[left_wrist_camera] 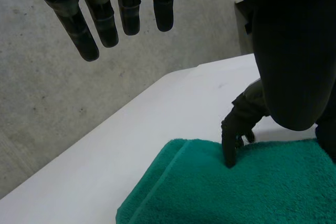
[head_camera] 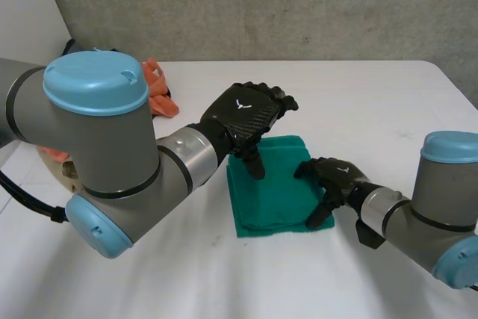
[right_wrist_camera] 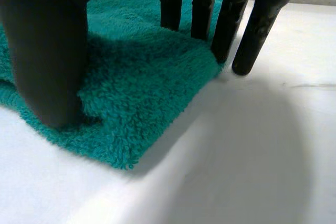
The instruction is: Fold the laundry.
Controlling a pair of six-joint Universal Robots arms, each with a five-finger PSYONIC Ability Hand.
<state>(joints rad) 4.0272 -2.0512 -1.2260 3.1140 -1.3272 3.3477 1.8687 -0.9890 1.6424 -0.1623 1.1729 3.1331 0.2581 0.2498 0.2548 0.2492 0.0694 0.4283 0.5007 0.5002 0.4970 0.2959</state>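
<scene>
A folded green towel (head_camera: 272, 192) (left_wrist_camera: 252, 192) (right_wrist_camera: 142, 77) lies flat in the middle of the white table (head_camera: 373, 102). My left hand (head_camera: 243, 117) hovers over its far left part, its fingers (left_wrist_camera: 105, 19) straight and its thumb pointing down at the cloth. My right hand (head_camera: 336, 177) (left_wrist_camera: 239, 124) rests on the towel's right edge. There its straight fingers (right_wrist_camera: 202, 3) stand farther back on the edge and its thumb (right_wrist_camera: 47, 51) presses on the cloth by the near right corner. The towel stays flat under both hands.
An orange cloth (head_camera: 157, 87) lies bunched at the back left of the table, with something dark behind it. My left arm (head_camera: 112, 162) reaches across the left half. A grey wall (head_camera: 299, 5) closes off the far side.
</scene>
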